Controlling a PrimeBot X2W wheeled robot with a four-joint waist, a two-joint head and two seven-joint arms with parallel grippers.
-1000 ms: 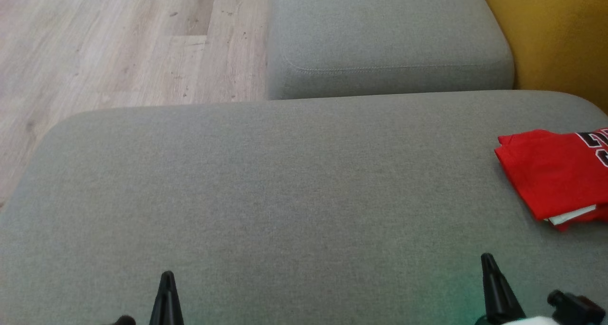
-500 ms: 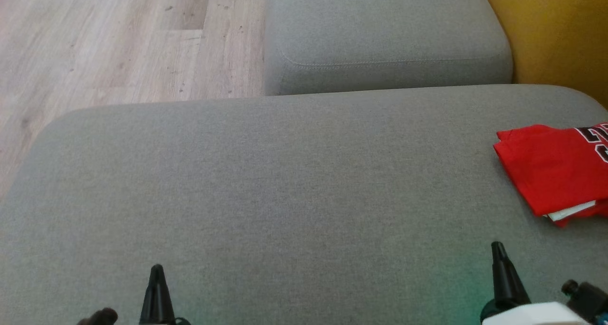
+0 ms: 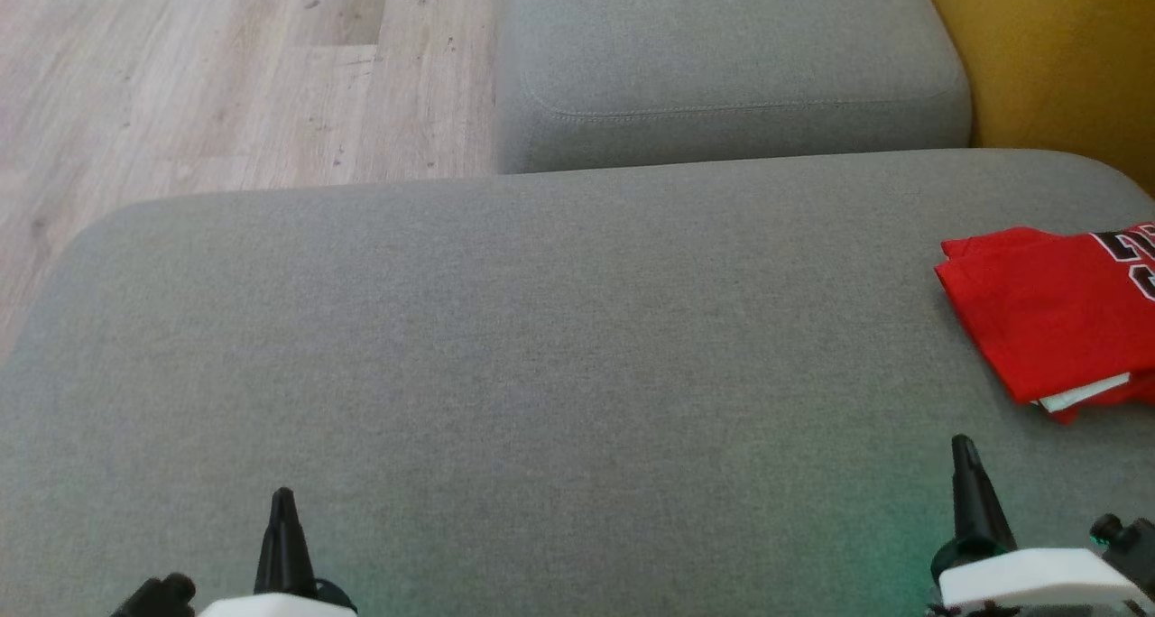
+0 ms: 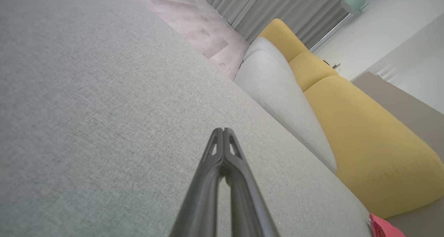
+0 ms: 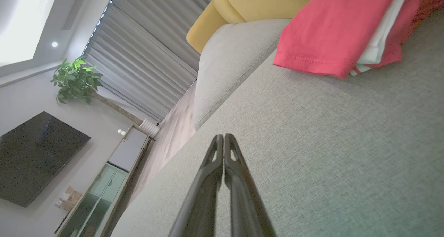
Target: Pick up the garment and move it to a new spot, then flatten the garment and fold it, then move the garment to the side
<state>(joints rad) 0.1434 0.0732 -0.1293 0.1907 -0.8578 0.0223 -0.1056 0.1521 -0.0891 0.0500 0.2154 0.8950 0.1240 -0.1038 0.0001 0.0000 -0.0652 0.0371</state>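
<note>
**Folded and set aside: keeping my fingers off it**

At my far left is the wooden floor (image 3: 180, 76), which plays no part in this. My left gripper (image 3: 282, 501) hangs low over the near edge of the grey seat cushion (image 3: 541, 328). Its two fingers are pressed together with nothing between them, and it is well apart from the work. The broad middle of the cushion lies bare in front of me, with a second grey cushion (image 3: 722, 49) beyond it.

My right gripper (image 3: 963, 450) is likewise pressed shut and empty. Its tip points up the cushion, near the red garment (image 3: 1038, 319) but not touching it. The garment lies folded flat at the right edge of the cushion, beside the yellow sofa back (image 3: 1056, 49). A white strip (image 3: 1083, 390) peeks out at its near corner.

I judge the task nearly done, since the garment looks folded and already set to the side. What remains is to leave it undisturbed. To do that well, I should keep both pairs of fingers closed so that no tip snags a hem. The right arm should keep to the bare cushion and not cross the garment's near corner, where the loose layers could lift and spoil the fold. If that corner needs tidying, a light press from above would be safer than a pinch.
</note>
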